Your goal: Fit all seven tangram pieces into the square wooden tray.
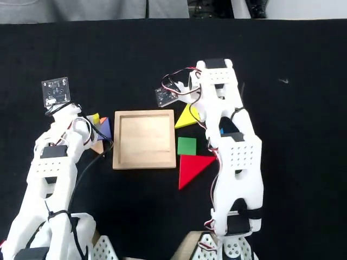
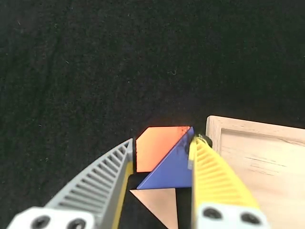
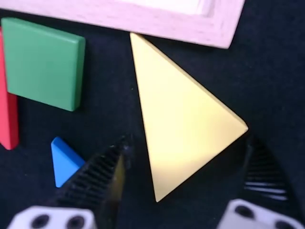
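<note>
The square wooden tray [image 1: 143, 139] lies bare between my two arms. On one side of it, my left gripper [image 2: 161, 143] is open low over a cluster of pieces: a blue triangle [image 2: 167, 172] between the fingers, an orange piece [image 2: 155, 145] beyond it and a tan piece [image 2: 157, 205] nearer the wrist. On the tray's other side, my right gripper [image 3: 186, 143] is open and straddles the big yellow triangle [image 3: 181, 119], which lies flat beside the tray corner [image 3: 143, 16]. A green square [image 1: 186, 145], a red triangle [image 1: 191, 167] and a small blue triangle [image 3: 64, 160] lie near it.
Black cloth covers the table [image 1: 293, 65], with free room at the back and far right. The right arm's body [image 1: 236, 162] stretches along the right of the red and green pieces. A yellow finger [image 1: 95, 118] peeks out on the left gripper [image 1: 97, 128].
</note>
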